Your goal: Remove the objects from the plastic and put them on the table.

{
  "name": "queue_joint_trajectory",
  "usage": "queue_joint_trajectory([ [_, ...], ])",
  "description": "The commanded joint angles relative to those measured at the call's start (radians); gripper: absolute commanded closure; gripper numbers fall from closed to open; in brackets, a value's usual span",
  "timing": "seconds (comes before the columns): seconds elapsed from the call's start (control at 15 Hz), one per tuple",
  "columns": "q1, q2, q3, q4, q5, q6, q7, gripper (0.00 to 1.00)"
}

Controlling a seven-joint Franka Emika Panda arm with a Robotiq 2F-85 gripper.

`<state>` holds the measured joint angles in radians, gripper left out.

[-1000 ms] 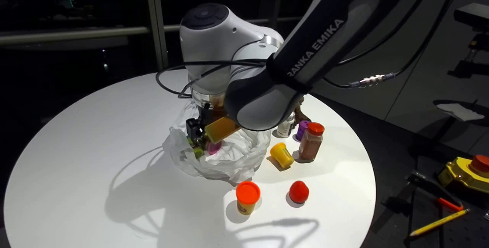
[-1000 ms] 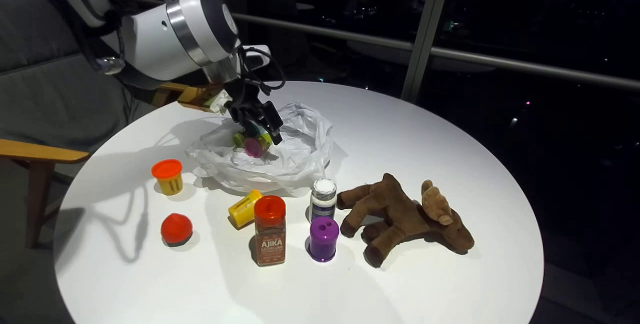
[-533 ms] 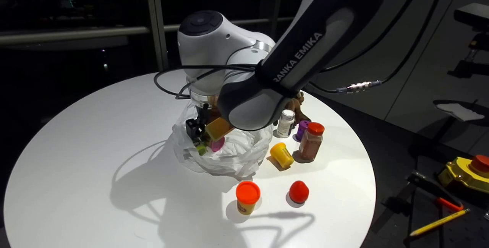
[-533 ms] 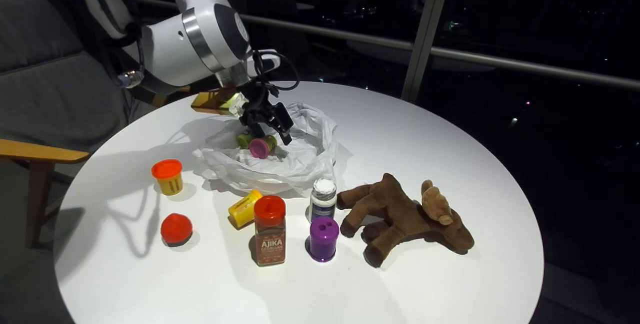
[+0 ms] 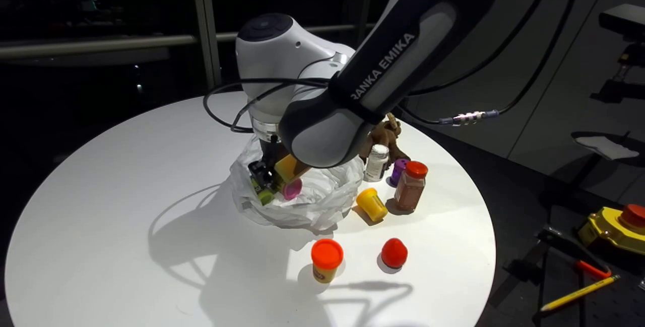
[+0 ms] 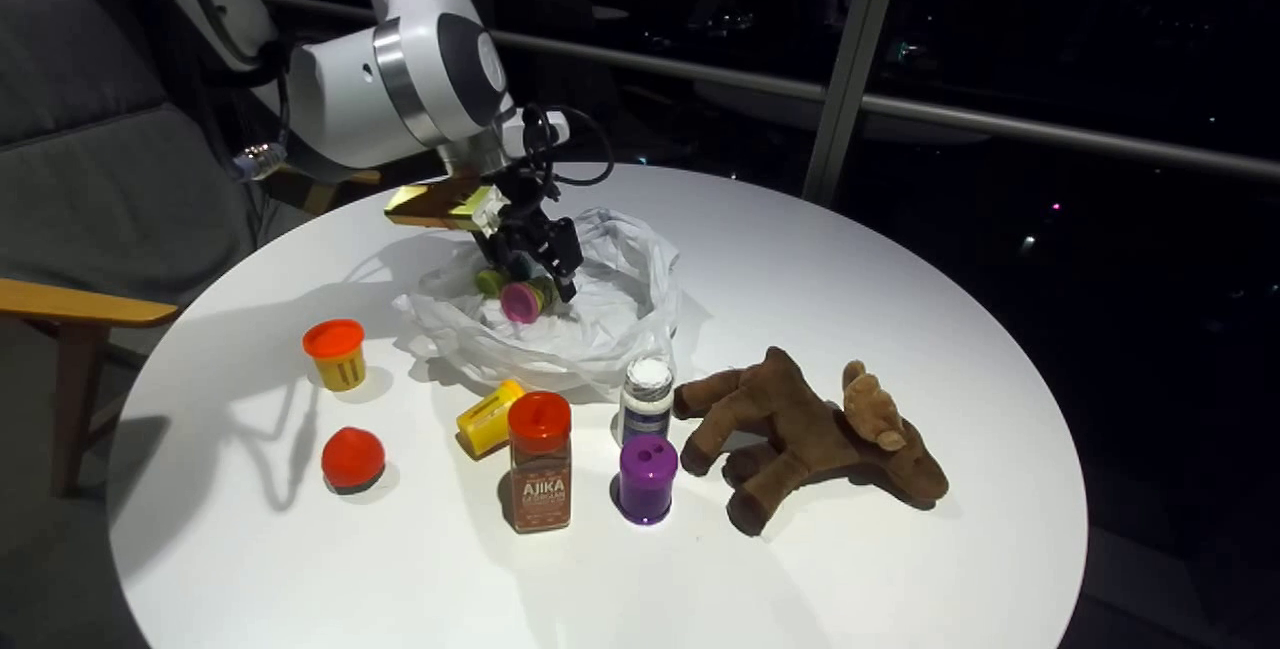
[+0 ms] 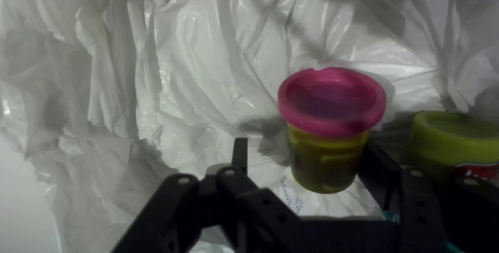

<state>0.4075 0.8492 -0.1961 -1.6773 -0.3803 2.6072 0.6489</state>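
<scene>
A pink-lidded yellow tub (image 7: 327, 159) stands between the fingers of my gripper (image 7: 304, 143), inside the crumpled white plastic (image 7: 187, 73). The finger on the right of the wrist view lies against or very close to the tub; a gap shows on the left, so the jaws are open. Beside that right finger is a green tub (image 7: 454, 144), also in the plastic. On the white table (image 6: 820, 589) are a brown moose (image 6: 800, 439), a red-capped bottle (image 6: 541, 489), a yellow tub (image 6: 488, 421), an orange-lidded tub (image 6: 338, 364) and a red piece (image 6: 352, 459).
A white-capped bottle (image 6: 645, 409) and a purple container (image 6: 647, 484) stand close to the bag's near side. At my wrist sits a yellowish block (image 6: 430, 206). A bit of teal (image 7: 388, 216) shows behind the gripper. A chair (image 6: 90, 189) is beside the table.
My gripper has shifted slightly, and its jaws have drawn somewhat closer around the pink-lidded tub. Bag and tubs have moved a little the same way. The things on the table stay put.
</scene>
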Motion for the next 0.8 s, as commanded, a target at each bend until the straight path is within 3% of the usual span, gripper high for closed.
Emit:
queue_joint_trajectory([
  [0.0,-0.025,0.004,0.032,0.026,0.049,-0.045,-0.080,0.58],
  [0.2,-0.023,0.008,0.033,0.030,0.064,-0.066,-0.097,0.80],
  [0.27,-0.015,0.003,0.024,0.028,0.063,-0.069,-0.088,0.82],
  [0.73,0.073,-0.107,-0.079,-0.051,0.013,-0.051,0.067,0.82],
])
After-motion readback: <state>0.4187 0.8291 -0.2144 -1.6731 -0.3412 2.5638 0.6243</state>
